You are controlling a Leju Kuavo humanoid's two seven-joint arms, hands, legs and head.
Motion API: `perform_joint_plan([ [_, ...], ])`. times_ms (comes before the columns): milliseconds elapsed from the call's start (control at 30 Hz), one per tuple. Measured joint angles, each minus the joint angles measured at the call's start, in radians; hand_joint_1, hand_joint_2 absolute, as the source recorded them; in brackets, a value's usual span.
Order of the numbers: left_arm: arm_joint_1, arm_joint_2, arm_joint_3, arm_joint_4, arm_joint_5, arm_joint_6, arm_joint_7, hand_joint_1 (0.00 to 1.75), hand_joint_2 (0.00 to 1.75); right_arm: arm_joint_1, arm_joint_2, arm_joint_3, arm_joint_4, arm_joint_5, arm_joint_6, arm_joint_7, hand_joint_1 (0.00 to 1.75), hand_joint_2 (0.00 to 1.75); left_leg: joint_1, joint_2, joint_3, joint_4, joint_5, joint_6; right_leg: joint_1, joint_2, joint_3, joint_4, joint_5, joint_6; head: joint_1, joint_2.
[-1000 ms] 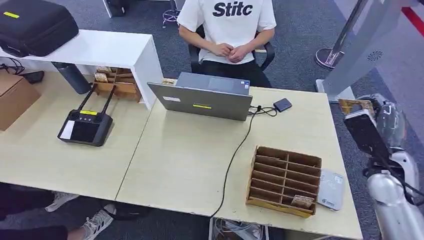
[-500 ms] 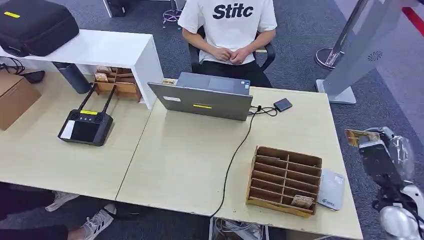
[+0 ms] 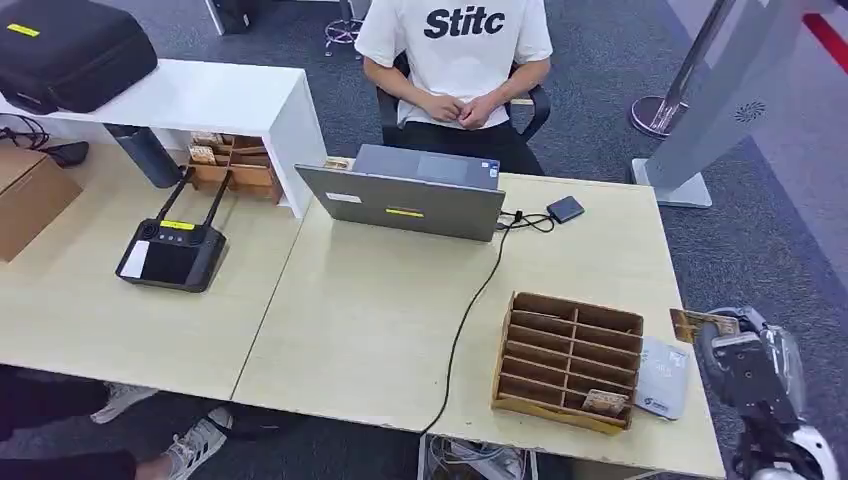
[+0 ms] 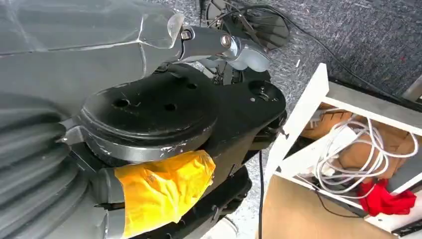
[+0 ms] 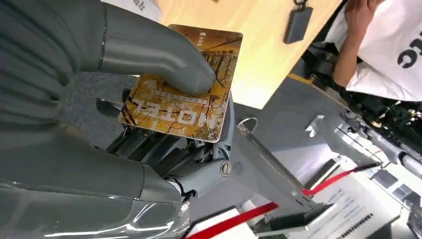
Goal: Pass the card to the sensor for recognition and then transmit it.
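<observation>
In the head view, at the lower right of the frame, my right hand [image 3: 738,352] is holding one thin yellow-brown hotel key card [image 3: 702,323] beside the pale grey flat sensor pad [image 3: 663,378].

In the right wrist view, my thumb [image 5: 164,62] is pressing the card onto the fingers; I am judging it light, stiff and slippery, best pinched by its flat faces.

My left hand's state: empty and hanging still; whether it is open I cannot tell.

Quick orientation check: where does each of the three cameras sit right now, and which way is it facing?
Head view: high on the body, facing forward and down at the desk, right hand lower right.
Left wrist view: by the hanging left arm, facing floor and a shelf.
Right wrist view: behind the right hand.
Head and right wrist views share the card.
</observation>
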State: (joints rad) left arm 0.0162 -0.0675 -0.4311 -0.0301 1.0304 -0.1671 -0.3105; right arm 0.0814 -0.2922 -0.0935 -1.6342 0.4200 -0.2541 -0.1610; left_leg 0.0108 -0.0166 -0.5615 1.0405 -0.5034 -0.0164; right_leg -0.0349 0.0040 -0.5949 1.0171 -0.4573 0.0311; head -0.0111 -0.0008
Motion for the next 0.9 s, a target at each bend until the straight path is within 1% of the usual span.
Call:
perform_joint_plan([
  [400, 0.000, 0.001, -0.047, 0.006, 0.048, 0.000, -0.004, 0.00, 1.75, 0.051, 0.041, 0.015, 0.015, -0.026, 0.045, 0.038, 1.75, 1.75, 0.000, 0.000, 0.000, 0.000, 0.000, 0.000, 0.000, 0.000, 0.000, 0.000, 0.000, 0.000, 0.000, 0.000],
  [533, 0.000, 0.002, -0.064, 0.006, 0.058, -0.001, -0.003, 0.00, 1.75, 0.060, 0.044, 0.035, 0.027, -0.029, 0.058, 0.060, 1.75, 1.75, 0.000, 0.000, 0.000, 0.000, 0.000, 0.000, 0.000, 0.000, 0.000, 0.000, 0.000, 0.000, 0.000, 0.000],
  [733, 0.000, 0.008, -0.084, 0.008, 0.071, -0.008, -0.002, 0.00, 1.75, 0.056, 0.044, 0.052, 0.048, -0.032, 0.082, 0.121, 1.75, 1.75, 0.000, 0.001, 0.000, 0.000, 0.000, 0.000, 0.000, 0.001, 0.000, 0.000, 0.000, 0.000, 0.000, 0.000],
  [900, 0.001, 0.011, -0.095, 0.008, 0.072, -0.010, 0.000, 0.00, 1.75, 0.053, 0.044, 0.059, 0.061, -0.032, 0.091, 0.133, 1.75, 1.75, 0.000, 0.002, 0.001, 0.000, 0.000, 0.000, 0.000, 0.001, 0.000, 0.000, 0.001, 0.000, 0.000, 0.000],
])
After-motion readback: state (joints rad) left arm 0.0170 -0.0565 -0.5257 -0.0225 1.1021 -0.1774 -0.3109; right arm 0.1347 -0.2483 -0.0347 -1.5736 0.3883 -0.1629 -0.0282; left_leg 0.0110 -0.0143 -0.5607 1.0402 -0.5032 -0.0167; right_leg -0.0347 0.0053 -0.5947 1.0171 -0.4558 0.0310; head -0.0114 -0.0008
